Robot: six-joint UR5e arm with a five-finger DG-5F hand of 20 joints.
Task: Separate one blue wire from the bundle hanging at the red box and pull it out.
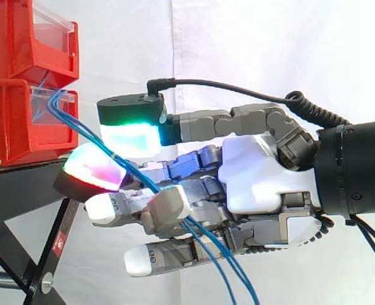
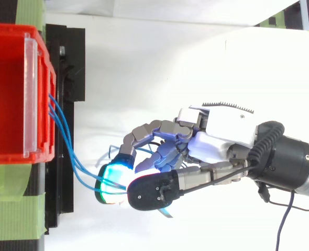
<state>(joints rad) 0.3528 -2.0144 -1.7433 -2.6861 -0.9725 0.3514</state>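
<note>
Three thin blue wires (image 2: pixel 67 135) leave the front of the lower red bin (image 1: pixel 16 127) and sag down and to the right into my hand (image 1: pixel 257 171). The hand lies just right of the bin, fingers curled, with the wires passing between the green-glowing thumb pad (image 1: pixel 130 135) and a red-glowing fingertip (image 1: pixel 92 168). Past the fingers the wires (image 1: pixel 229 267) run on down across the lower fingers and out of the bottom of the side view. From above, the hand (image 2: pixel 217 141) sits right of the bin (image 2: pixel 10 94), the wires passing under its black thumb tip.
A second red bin (image 1: pixel 28 38) is stacked on the lower one. Both rest on a black stand (image 1: pixel 22 187) whose legs slope down at the left. Green tape (image 2: pixel 13 214) marks the surface beside the stand. A white curtain hangs behind.
</note>
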